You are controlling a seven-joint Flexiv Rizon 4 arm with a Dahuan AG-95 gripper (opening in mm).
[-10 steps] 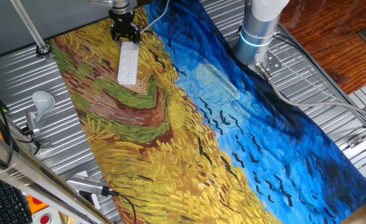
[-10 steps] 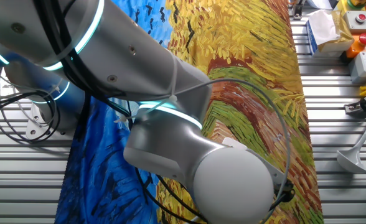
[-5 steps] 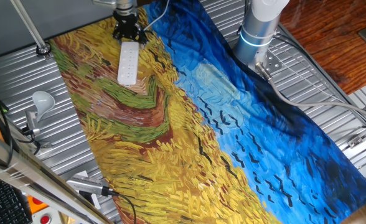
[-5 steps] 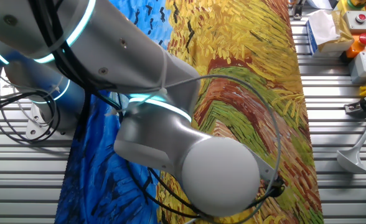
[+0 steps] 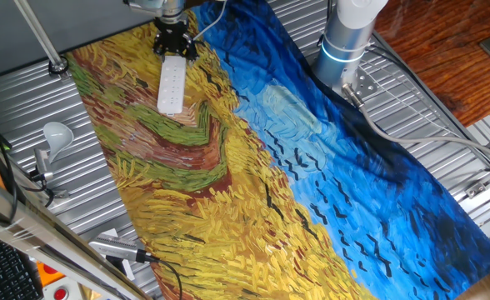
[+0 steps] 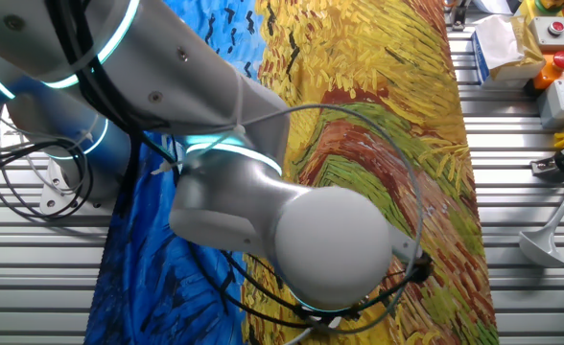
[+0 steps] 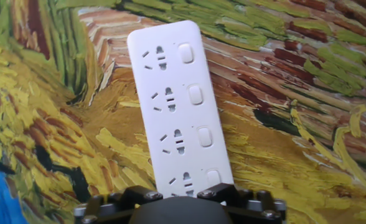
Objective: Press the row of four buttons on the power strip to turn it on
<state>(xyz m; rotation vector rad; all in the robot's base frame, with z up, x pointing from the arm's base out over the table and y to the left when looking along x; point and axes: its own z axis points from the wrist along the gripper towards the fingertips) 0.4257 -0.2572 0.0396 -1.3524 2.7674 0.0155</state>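
Power strip (image 5: pixel 171 84) lying flat on painted cloth (image 5: pixel 253 167), over the yellow-and-brown brushstroke part near the far left corner in one fixed view, long axis running roughly toward the camera. White, oblong, rounded at the ends; thin white cord (image 5: pixel 210 22) leading off from the robot's wrist toward the top edge. Gripper (image 5: pixel 175 47) black, poised right at the strip's far end, over or touching it, contact not discernible at this size; fingertips not separable in this view, so gap or no gap cannot be told. Hand view: strip (image 7: pixel 177 109) upright in frame and slightly tilted, four socket groups down the middle, row of four buttons (image 7: pixel 195 104) along the right edge, each a small pale rounded rectangle; lowest button partly cut off by the dark gripper body (image 7: pixel 180 204) at the bottom edge, no fingertips visible there either. Other fixed view filled mostly by the grey arm (image 6: pixel 263 206) with a teal light ring, black cables looped around the joint; strip and gripper hidden behind it. Elsewhere: arm base column (image 5: pixel 349 33) standing on the blue side of the cloth, white ladle off the cloth to the left, ribbed metal table (image 5: pixel 28 108) around the cloth.
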